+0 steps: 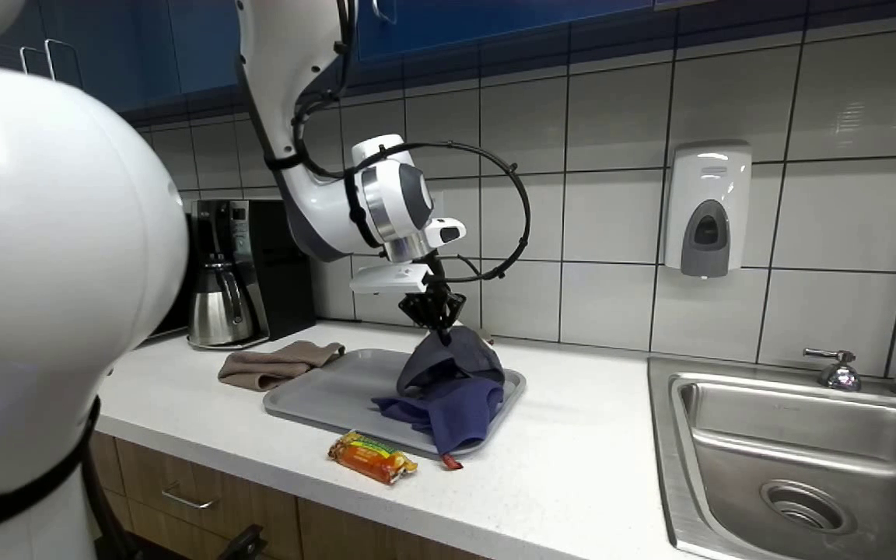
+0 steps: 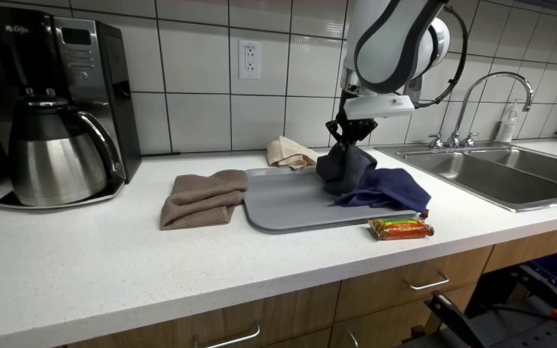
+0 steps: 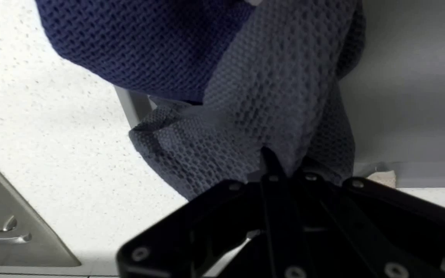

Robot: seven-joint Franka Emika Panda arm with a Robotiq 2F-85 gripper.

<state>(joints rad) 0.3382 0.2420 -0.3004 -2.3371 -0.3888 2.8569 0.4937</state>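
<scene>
My gripper (image 3: 287,166) is shut on the dark grey cloth (image 3: 269,85), with a fold pinched between the fingertips. In both exterior views the gripper (image 1: 443,334) (image 2: 346,144) points down and the cloth (image 1: 460,358) (image 2: 339,169) hangs bunched below it over the right part of the grey tray (image 1: 339,381) (image 2: 283,198). A blue-purple cloth (image 1: 460,412) (image 2: 389,186) lies beside and partly against the grey cloth, draped over the tray's front right edge. It also shows in the wrist view (image 3: 137,46). Whether the grey cloth's lower part rests on the tray is hard to tell.
A brown folded cloth (image 2: 206,198) lies left of the tray, and a beige cloth (image 2: 288,152) behind it. An orange snack packet (image 1: 372,457) and a small red item (image 1: 451,462) lie at the front. A coffee maker (image 2: 90,92) and a sink (image 1: 673,467) flank the area.
</scene>
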